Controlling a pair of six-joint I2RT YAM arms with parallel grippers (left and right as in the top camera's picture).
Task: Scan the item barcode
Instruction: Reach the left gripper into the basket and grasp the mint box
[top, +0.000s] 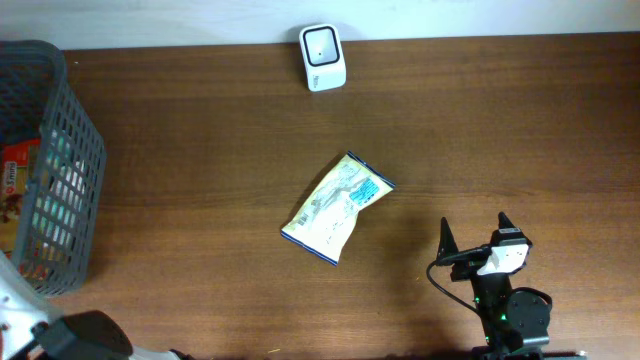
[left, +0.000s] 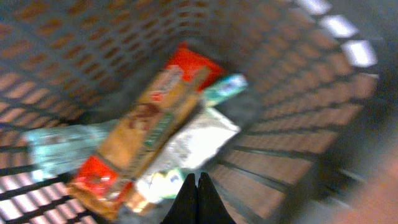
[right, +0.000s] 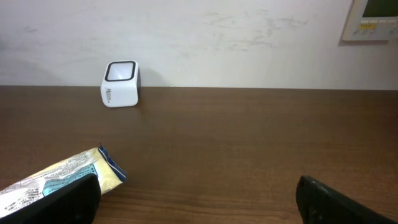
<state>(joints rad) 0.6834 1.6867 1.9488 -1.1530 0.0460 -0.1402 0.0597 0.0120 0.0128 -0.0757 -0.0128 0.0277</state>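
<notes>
Two grippers differ: the left gripper (left: 197, 190) is pressed closed inside the grey basket (top: 75, 150), far left of the white scanner (top: 322, 58), over a red-and-tan wrapper (left: 149, 124). The right gripper (top: 474, 228) gapes wide, front-right of the scanner. The pale packet (top: 338, 207) lies flat in front of the scanner, bare desk (top: 200, 130) between them.

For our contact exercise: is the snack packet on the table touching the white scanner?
Apart. The overhead view shows bare table between the snack packet and the white scanner.
</notes>
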